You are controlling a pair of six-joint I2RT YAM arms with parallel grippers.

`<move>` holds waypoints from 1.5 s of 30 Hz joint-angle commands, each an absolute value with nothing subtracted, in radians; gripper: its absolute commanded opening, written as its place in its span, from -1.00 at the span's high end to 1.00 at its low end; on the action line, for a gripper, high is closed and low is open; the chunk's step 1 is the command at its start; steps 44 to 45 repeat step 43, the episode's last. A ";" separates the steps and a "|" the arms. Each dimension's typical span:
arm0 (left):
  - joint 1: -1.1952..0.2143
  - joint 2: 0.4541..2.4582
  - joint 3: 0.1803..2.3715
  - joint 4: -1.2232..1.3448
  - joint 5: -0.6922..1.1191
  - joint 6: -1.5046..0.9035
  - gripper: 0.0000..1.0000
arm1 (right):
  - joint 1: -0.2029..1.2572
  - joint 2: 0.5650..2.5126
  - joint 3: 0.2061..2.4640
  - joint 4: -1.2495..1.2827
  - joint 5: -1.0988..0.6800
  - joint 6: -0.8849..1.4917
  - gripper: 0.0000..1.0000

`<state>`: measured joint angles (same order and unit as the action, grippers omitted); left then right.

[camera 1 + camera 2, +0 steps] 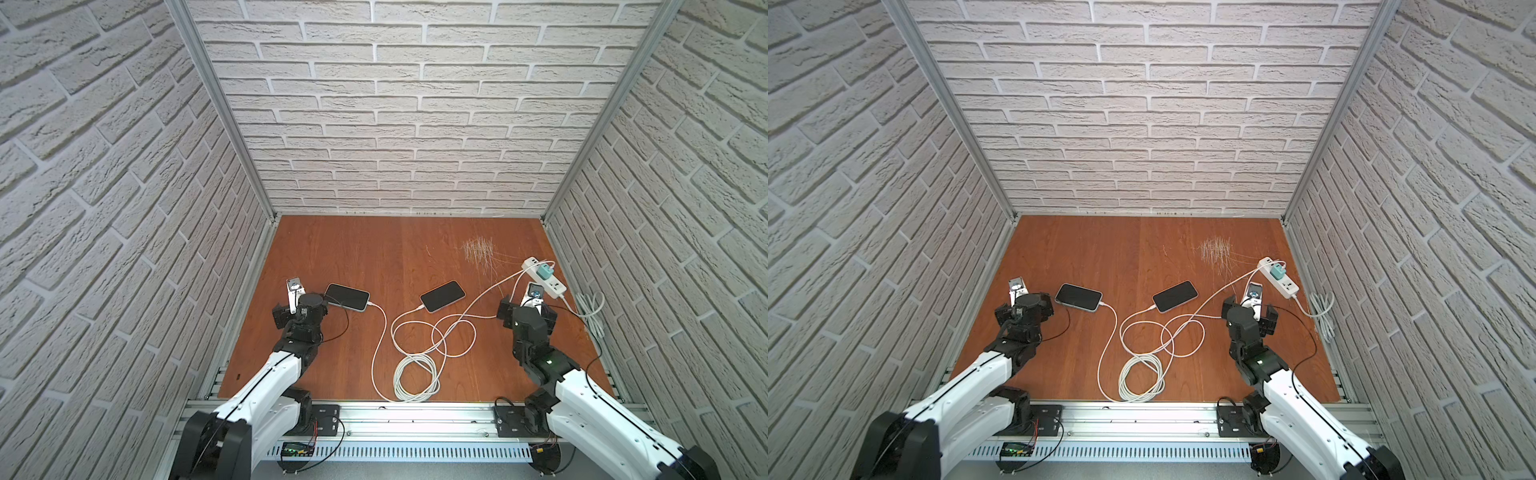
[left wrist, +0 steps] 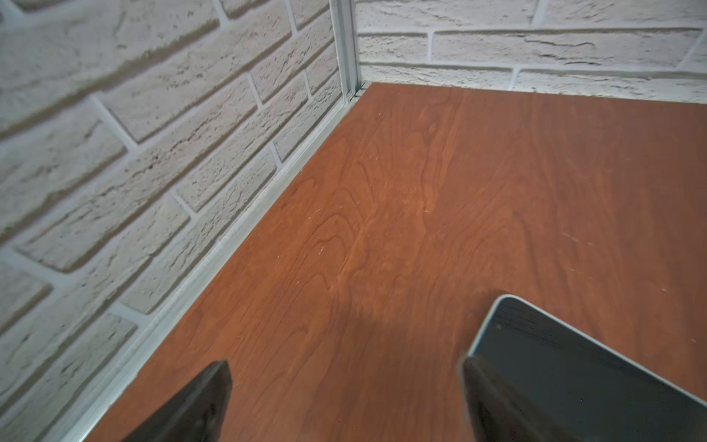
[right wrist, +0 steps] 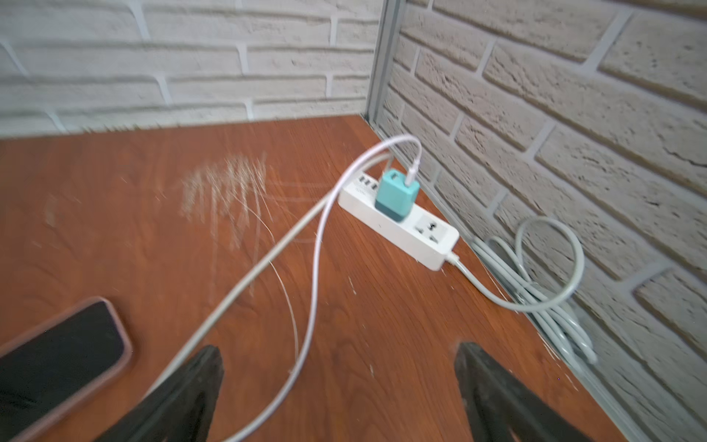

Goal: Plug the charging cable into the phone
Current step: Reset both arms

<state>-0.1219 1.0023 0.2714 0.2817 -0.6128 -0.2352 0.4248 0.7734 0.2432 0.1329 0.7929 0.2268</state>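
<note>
Both robot hands are largely hidden beneath their own wrists in both top views. The wrist cameras catch only dark, wedge-shaped fingertips, cut off by the frame edge.

The left hand (image 2: 346, 398) is spread wide and holds nothing. One finger (image 2: 493, 402) overlaps the corner of a pale-edged phone (image 2: 574, 367), though whether they touch cannot be told. That phone lies flat, dark glass up, just beside the left hand on its inner side.

The right hand (image 3: 336, 386), seen in a blurred view, is likewise spread wide and empty, with a white cable (image 3: 317, 268) trailing over the surface between its fingers. A pink-cased phone (image 1: 442, 296) lies flat between the two hands, nearer the right one.

A thin white cable meets one short end of each phone in both top views; whether either plug is fully seated is too small to judge. The cables loop across the reddish wood-grain surface (image 1: 353, 249) and gather in a coil (image 1: 415, 380) toward the arms' bases.

Just ahead of the right hand, a white power strip (image 3: 398, 225) carrying a teal charger (image 3: 396, 199) sits against the brick-patterned wall (image 3: 554, 114), beside pale scratches (image 3: 225, 187) and a bundled grey cord (image 3: 551, 302).
</note>
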 commanded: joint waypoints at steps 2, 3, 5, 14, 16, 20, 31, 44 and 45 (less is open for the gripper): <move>-0.009 1.176 0.219 0.750 -0.354 -0.151 -0.96 | 0.314 0.929 0.171 0.515 0.773 0.215 -1.00; 0.009 1.245 0.223 0.843 -0.316 -0.149 -0.97 | 0.288 0.980 0.164 0.603 0.734 0.198 -0.98; 0.032 1.339 0.312 0.799 -0.267 -0.102 -0.97 | 0.235 1.114 0.140 0.850 0.673 0.178 -0.97; 0.088 1.548 0.389 0.868 -0.098 -0.078 -0.96 | 0.099 1.546 0.384 0.901 0.347 0.073 -0.78; 0.091 1.548 0.391 0.869 -0.093 -0.083 -0.97 | 0.068 1.538 0.395 0.862 0.298 0.105 -0.82; 0.092 1.549 0.390 0.870 -0.093 -0.083 -0.97 | 0.067 1.530 0.391 0.861 0.294 0.105 -0.97; 0.086 1.548 0.388 0.876 -0.099 -0.080 -0.96 | 0.074 1.529 0.387 0.869 0.300 0.100 -0.97; 0.087 1.548 0.388 0.875 -0.099 -0.081 -0.97 | 0.074 1.535 0.396 0.858 0.297 0.099 -0.97; 0.087 1.548 0.388 0.875 -0.099 -0.081 -0.97 | 0.074 1.535 0.396 0.858 0.297 0.099 -0.97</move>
